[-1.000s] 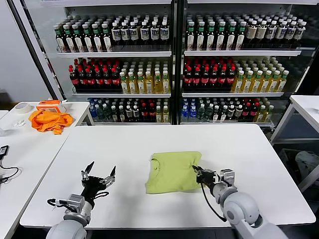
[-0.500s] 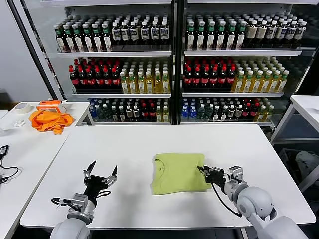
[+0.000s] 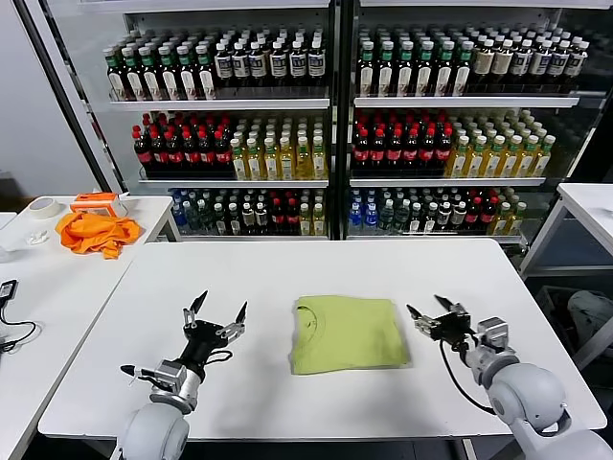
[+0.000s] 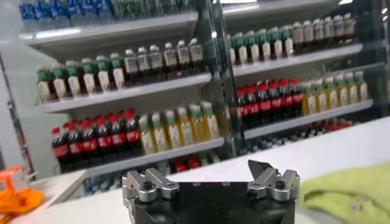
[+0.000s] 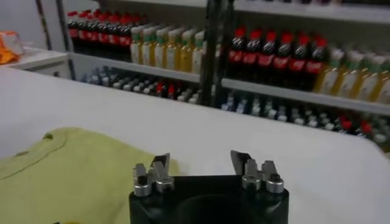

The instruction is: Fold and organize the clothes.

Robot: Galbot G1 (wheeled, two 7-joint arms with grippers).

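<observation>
- My right gripper (image 3: 428, 309) has its fingers spread, holding nothing, just beside the T-shirt (image 3: 348, 333).
- My left gripper (image 3: 219, 309) is spread wide too (waiting).
- The T-shirt lies folded mid-worktop (image 3: 287, 273).

Shop-like room: glass-door coolers (image 3: 330, 115) packed with bottled drinks (image 3: 402, 144).
</observation>
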